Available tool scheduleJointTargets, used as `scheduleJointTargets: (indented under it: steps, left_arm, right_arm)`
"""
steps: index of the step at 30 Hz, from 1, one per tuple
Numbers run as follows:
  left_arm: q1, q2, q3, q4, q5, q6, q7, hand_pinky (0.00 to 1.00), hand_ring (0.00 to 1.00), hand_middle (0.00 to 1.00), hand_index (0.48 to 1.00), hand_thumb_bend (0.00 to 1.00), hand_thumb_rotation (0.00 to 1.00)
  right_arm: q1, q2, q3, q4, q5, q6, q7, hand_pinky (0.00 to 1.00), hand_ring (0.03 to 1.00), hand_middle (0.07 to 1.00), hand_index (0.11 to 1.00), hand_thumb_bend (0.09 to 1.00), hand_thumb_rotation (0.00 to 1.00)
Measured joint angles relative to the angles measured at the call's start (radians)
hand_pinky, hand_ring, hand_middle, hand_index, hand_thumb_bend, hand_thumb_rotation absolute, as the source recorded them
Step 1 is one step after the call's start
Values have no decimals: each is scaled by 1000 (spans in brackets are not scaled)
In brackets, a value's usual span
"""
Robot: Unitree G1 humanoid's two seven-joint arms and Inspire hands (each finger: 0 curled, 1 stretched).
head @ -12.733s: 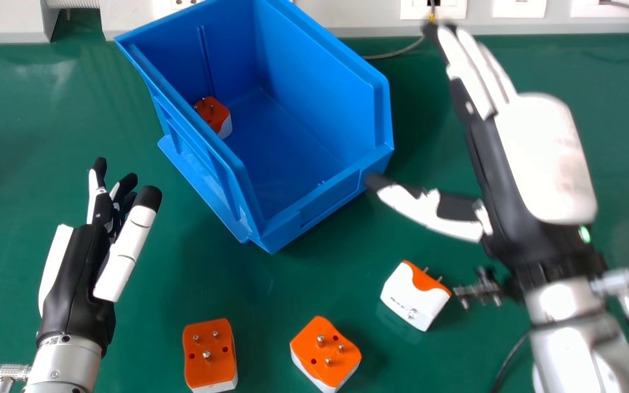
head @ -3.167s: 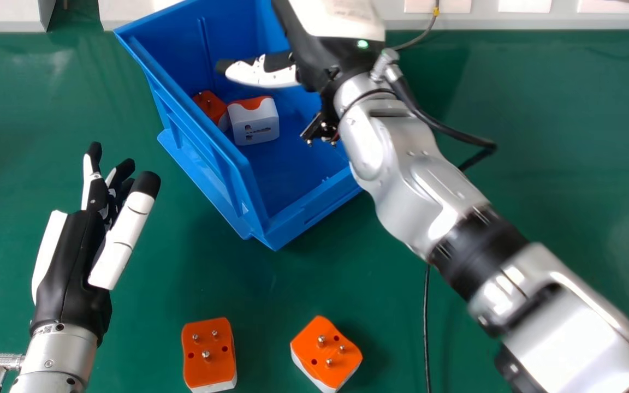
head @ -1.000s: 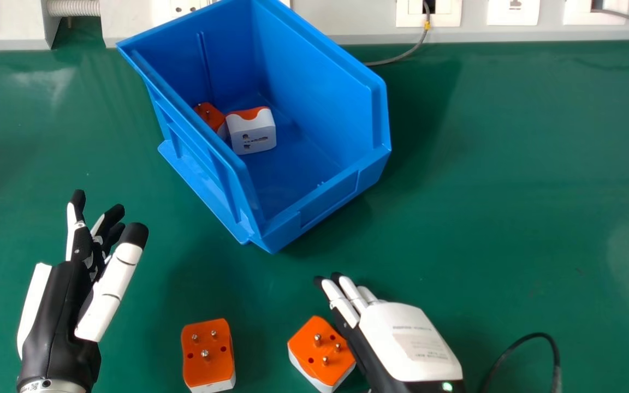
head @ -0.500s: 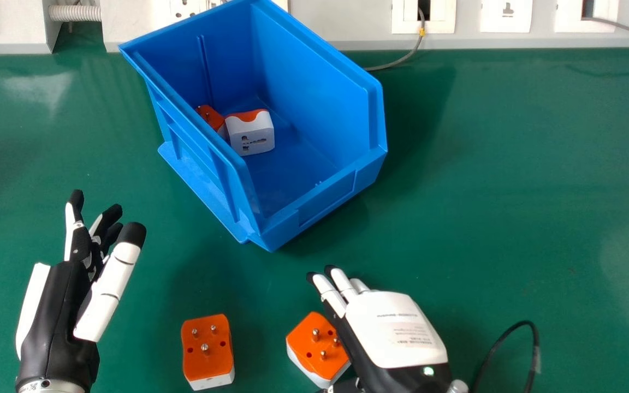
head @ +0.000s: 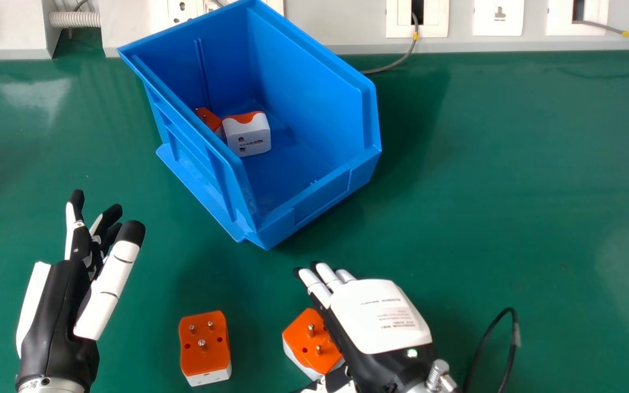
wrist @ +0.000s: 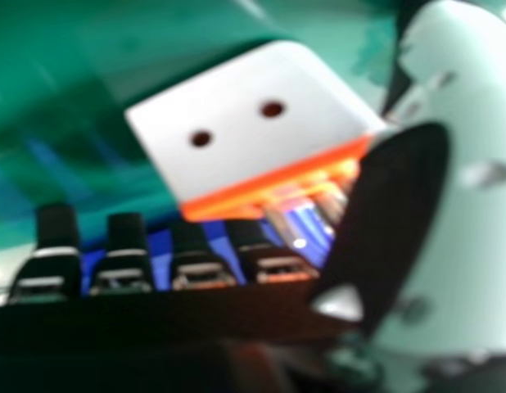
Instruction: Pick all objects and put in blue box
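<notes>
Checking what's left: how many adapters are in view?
4: one adapter and another in the box, a third alone on the table, a fourth at the right hand. Box walls may hide more.

The left hand [head: 52,305] is open, its fingers [head: 70,232] reaching forward of the palm, slightly apart; its thumb [head: 110,289] stands off on the inner side, also pointing forward; a silver wrist [head: 52,386] sits behind it; the right hand [head: 380,316] has its white back up, fingers [head: 314,285] extended ahead and angled inward; its thumb [wrist: 462,188] stands away from them; a green light [head: 411,353] glows just behind the white back.
</notes>
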Motion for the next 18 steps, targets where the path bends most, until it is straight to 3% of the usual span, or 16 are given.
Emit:
scheduleJointTargets:
  steps: [9,13,18]
  left_arm:
    - [-1,2,0,-19,16,23,9,902,949,956,988,746,816]
    - [-1,4,0,-28,18,39,12,904,950,956,989,751,819]
    - [-1,8,0,-33,21,43,16,908,950,955,988,754,822]
  right_arm:
    - [-40,-4,-12,32,69,-35,-1,810,878,914,914,280,172]
    - [-45,-5,-13,28,96,-36,0,807,865,906,913,267,140]
    - [-45,-5,-14,15,102,-32,8,765,832,883,894,261,129]
